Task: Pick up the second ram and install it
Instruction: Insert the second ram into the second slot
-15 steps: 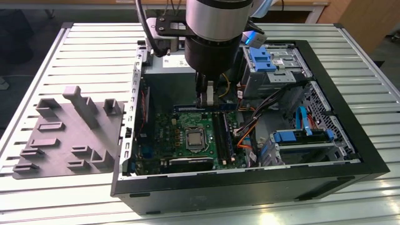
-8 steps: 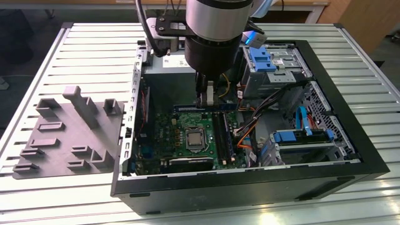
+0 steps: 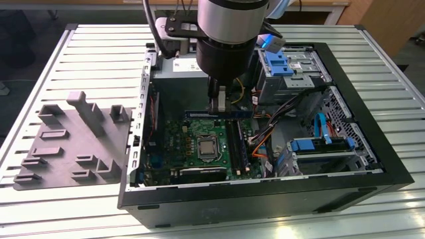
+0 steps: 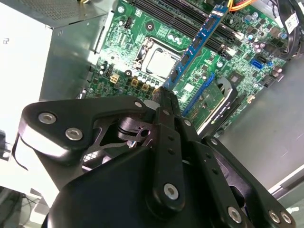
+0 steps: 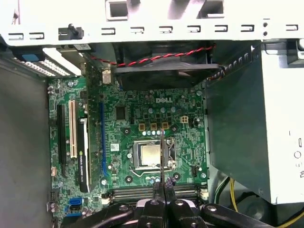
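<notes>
The second ram point(image 3: 229, 113) is a thin bluish board with dark chips. It hangs level above the green motherboard point(image 3: 182, 137), inside the open computer case point(image 3: 265, 191). My gripper point(image 3: 218, 108) is shut on it near its middle, pointing straight down. In the second wrist view the ram point(image 4: 197, 45) runs away from my gripper point(image 4: 167, 93) over the board, at an angle to the long black slots point(image 4: 183, 19). The first wrist view shows the ram point(image 5: 162, 156) edge-on as a thin dark line over the processor socket point(image 5: 149, 156), with my gripper point(image 5: 164, 186) by the slots point(image 5: 133, 192).
The grey power-supply box point(image 3: 178, 75) sits behind the gripper, and orange cables point(image 3: 262, 139) and blue-clipped drive bays point(image 3: 319, 145) lie at the exterior view's right. A grey moulded fixture point(image 3: 73, 144) rests on the slatted table point(image 3: 99, 47) outside the case.
</notes>
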Tool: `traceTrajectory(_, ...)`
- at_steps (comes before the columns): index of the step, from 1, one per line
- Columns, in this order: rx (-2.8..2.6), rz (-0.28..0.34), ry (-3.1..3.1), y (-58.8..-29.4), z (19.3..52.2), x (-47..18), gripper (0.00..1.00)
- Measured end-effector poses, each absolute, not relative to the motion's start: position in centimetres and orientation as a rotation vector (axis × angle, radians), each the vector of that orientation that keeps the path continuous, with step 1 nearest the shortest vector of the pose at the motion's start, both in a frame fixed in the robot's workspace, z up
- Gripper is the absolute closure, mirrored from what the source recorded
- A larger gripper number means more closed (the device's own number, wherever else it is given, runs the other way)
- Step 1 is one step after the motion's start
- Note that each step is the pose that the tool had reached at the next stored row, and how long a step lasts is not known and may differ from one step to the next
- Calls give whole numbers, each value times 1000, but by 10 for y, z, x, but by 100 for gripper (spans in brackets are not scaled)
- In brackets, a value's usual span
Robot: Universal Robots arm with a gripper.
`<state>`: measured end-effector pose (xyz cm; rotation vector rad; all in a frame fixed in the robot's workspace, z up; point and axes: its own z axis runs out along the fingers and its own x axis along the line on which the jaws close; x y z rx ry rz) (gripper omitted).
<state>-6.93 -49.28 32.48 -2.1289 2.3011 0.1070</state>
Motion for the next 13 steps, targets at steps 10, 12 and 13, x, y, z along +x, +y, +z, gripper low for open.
traceTrajectory(10,-2047,107,2371,-493,325,-69,89)
traceTrajectory(12,-2034,107,2382,-493,325,-69,89)
traceTrajectory(13,-2028,106,2387,-493,325,-69,89)
